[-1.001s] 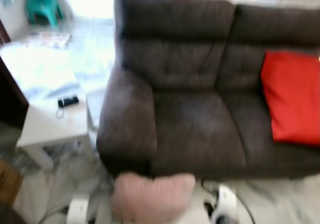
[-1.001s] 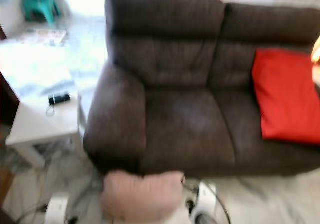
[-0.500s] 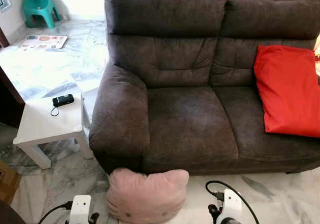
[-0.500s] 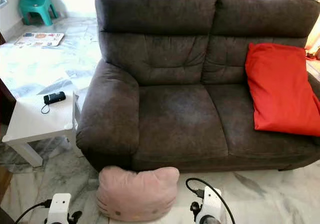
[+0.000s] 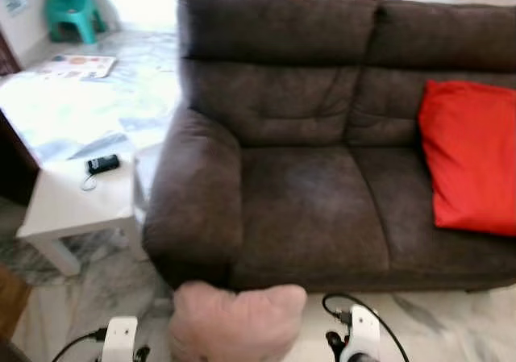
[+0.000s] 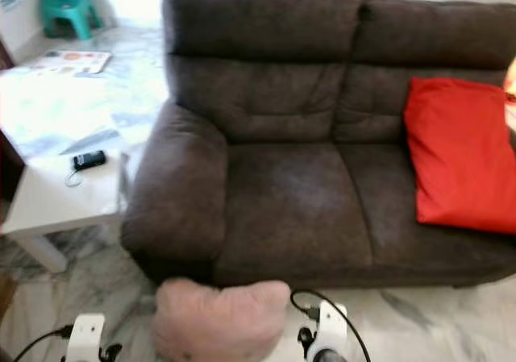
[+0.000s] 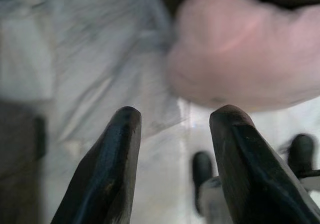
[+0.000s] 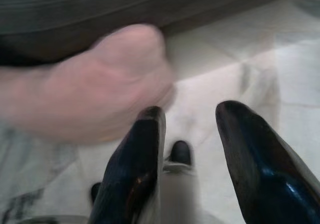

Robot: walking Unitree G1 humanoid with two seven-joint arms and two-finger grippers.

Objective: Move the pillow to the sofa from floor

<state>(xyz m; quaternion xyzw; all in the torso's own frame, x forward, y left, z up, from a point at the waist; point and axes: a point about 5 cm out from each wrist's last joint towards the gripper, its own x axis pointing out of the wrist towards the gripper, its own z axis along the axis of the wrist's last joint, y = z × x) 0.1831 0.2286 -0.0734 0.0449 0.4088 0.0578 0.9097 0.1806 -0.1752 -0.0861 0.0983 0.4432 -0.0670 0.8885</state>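
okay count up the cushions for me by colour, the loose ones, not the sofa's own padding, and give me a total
Pink pillow, on the floor in front of the sofa: 1
Red cushion, on the sofa seat at the robot's right: 1
Total: 2

Pink pillow (image 7: 245,49) beyond spread left pincer (image 7: 175,121)

Marble floor (image 5: 451,322) under pink pillow (image 5: 234,322), sofa (image 5: 322,201) and white side table (image 5: 72,205).
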